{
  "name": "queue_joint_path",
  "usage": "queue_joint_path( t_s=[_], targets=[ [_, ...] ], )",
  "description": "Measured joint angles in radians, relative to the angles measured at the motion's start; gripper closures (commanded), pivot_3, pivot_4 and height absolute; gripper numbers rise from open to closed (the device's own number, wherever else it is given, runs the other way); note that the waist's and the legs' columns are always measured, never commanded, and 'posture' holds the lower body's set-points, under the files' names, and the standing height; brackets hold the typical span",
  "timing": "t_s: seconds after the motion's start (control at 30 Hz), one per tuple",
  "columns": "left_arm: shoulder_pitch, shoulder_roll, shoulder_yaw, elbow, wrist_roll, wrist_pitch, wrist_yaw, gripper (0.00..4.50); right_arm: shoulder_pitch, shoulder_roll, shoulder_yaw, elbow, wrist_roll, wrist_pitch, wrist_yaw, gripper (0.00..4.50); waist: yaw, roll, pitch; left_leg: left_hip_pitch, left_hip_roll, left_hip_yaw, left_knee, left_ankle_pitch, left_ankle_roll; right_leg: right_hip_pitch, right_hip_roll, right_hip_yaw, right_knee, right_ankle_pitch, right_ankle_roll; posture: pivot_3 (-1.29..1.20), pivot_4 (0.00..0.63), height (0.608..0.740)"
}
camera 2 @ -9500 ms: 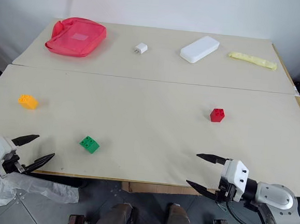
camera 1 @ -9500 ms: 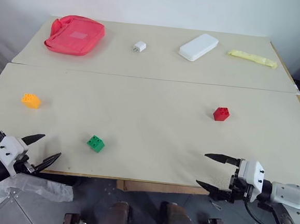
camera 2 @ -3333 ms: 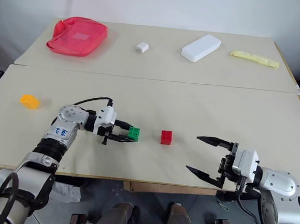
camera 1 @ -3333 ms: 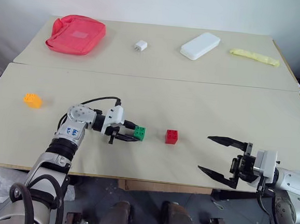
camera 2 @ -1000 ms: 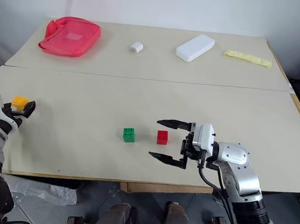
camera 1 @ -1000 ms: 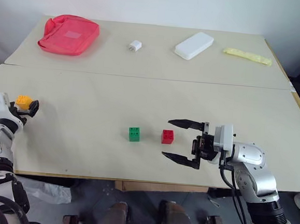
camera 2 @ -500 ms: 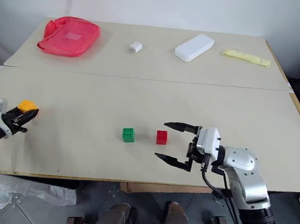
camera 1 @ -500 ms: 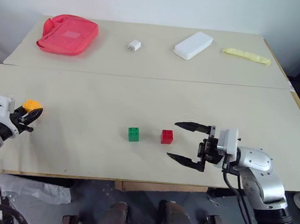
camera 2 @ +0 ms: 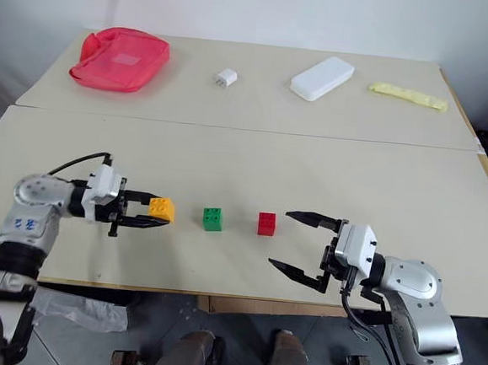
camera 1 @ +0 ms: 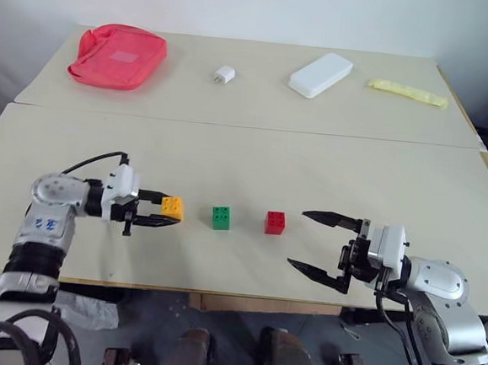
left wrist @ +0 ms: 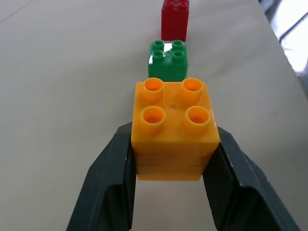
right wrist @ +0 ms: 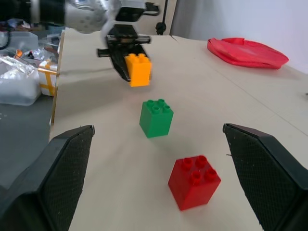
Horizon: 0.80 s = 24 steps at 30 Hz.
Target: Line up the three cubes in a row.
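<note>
i have the small orange-yellow studded plastic block (camera 1: 172, 207) clenched between the two black fingers of my left gripper (camera 1: 159, 210), one finger flat on each side wall, studs up, and it hangs just above the pale tabletop (camera 1: 254, 162), near the small green studded plastic block (camera 1: 221, 217) on its outer side. beyond the green one sits the small red studded plastic block (camera 1: 275, 222), and in my left wrist view the three already fall along one line, orange nearest, then green, then red. to finish this step well, i judge i should lower the block straight down without twisting the wrist, so its faces stay square to the green block's, and leave a gap like the one between green and red. it looks slightly tilted in my right wrist view, so i should level it before it touches, or it may rock when i let go. i should open slowly and back away along the row's line, not across it, so a finger does not nudge it. my right gripper (camera 1: 323, 246) stands released, spread wide and holding nothing, just beside the red block and clear of it; i would keep it there.
</note>
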Motion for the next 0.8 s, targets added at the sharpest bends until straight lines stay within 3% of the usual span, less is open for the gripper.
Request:
queue_joint_path(
  t_s=[0.3, 0.6, 0.8],
  targets=[
    [-0.115, -0.025, -0.061, 0.311, 0.099, -0.163, -0.021, 2.99, 0.067, -0.028, -0.064, -0.02, -0.01, -0.011, -0.018, 0.0, -0.003, 0.0, 0.0, 0.0, -0.001, 0.0, 0.001, 0.0, 0.002, 0.0, 0.0, 0.0, 0.0, 0.0, 0.001, 0.0, 0.15, 0.74],
    [-0.172, -0.024, -0.058, 0.433, 0.112, -0.224, -0.021, 2.99, 0.09, -0.03, -0.067, -0.021, -0.01, -0.019, -0.018, 0.0, 0.009, -0.001, 0.0, 0.0, -0.002, 0.0, 0.001, 0.0, 0.002, 0.0, 0.0, 0.0, 0.0, 0.001, 0.001, 0.0, 0.15, 0.74],
    [-0.174, -0.011, -0.058, 0.427, 0.108, -0.189, -0.021, 1.09, 0.063, -0.053, -0.065, -0.007, -0.006, -0.018, 0.009, 0.0, 0.007, -0.001, 0.0, 0.0, -0.002, 0.0, 0.001, 0.0, 0.002, 0.0, 0.0, 0.0, 0.0, 0.001, 0.001, 0.0, 0.15, 0.74]
  ],
)
